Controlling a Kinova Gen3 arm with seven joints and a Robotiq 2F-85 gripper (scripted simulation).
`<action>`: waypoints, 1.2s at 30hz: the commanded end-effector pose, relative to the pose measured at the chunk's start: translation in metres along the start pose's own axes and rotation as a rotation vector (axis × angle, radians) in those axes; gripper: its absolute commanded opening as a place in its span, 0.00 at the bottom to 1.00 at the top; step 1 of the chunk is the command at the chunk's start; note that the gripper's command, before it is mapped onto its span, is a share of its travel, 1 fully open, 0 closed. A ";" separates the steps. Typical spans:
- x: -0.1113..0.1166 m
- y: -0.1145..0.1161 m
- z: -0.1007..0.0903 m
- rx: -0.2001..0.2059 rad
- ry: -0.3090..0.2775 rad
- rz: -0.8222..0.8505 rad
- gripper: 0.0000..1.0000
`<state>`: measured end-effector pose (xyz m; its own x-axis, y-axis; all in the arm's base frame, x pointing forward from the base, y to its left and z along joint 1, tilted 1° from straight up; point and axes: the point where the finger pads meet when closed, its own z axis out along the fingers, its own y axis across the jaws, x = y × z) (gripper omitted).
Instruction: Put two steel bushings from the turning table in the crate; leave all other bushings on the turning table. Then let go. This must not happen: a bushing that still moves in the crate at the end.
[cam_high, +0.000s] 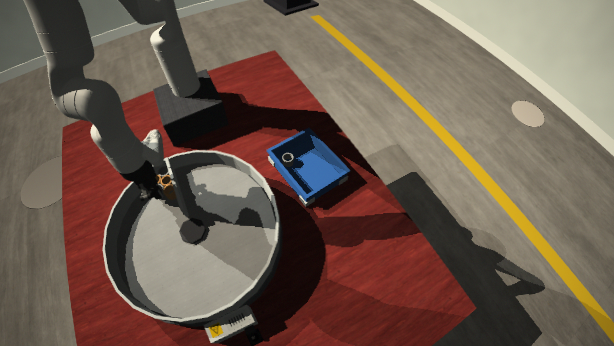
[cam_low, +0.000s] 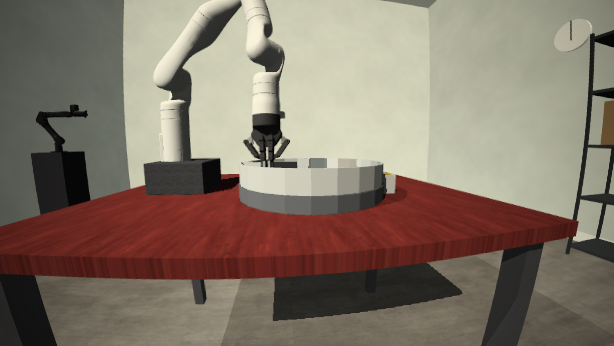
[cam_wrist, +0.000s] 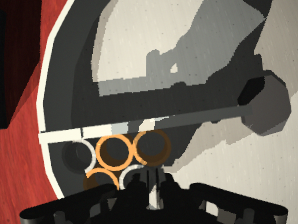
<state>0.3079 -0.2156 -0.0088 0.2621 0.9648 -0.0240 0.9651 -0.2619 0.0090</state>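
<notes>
A steel bushing (cam_high: 287, 153) stands in a corner of the blue crate (cam_high: 322, 167). On the turning table (cam_high: 170, 280) (cam_low: 305, 181), brass bushings (cam_wrist: 114, 136) (cam_high: 164, 181) and a steel bushing (cam_wrist: 93, 156) lie beside the dividing bar (cam_wrist: 200, 116). Another brass bushing (cam_wrist: 102, 170) is partly hidden. My gripper (cam_wrist: 152, 178) (cam_low: 267, 163) points down inside the rim, fingers nearly together on the wall of a second steel bushing (cam_wrist: 123, 176), whose near part is hidden by the gripper. Whether it is lifted cannot be told.
The turning table's raised rim (cam_high: 278, 215) stands around the gripper. A dark hub (cam_high: 193, 231) is at its centre. A control box (cam_high: 232, 326) is fixed at its outer side. The robot's dark base block (cam_high: 192, 120) (cam_low: 175, 177) stands behind it. The crate is outside the rim.
</notes>
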 end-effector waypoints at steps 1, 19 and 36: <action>0.000 0.000 0.000 -0.001 0.000 0.000 0.00; 0.000 0.001 0.000 -0.001 0.000 0.001 0.00; 0.000 0.004 -0.002 -0.004 0.000 -0.002 0.00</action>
<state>0.3110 -0.2164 -0.0083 0.2600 0.9653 -0.0238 0.9656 -0.2598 0.0117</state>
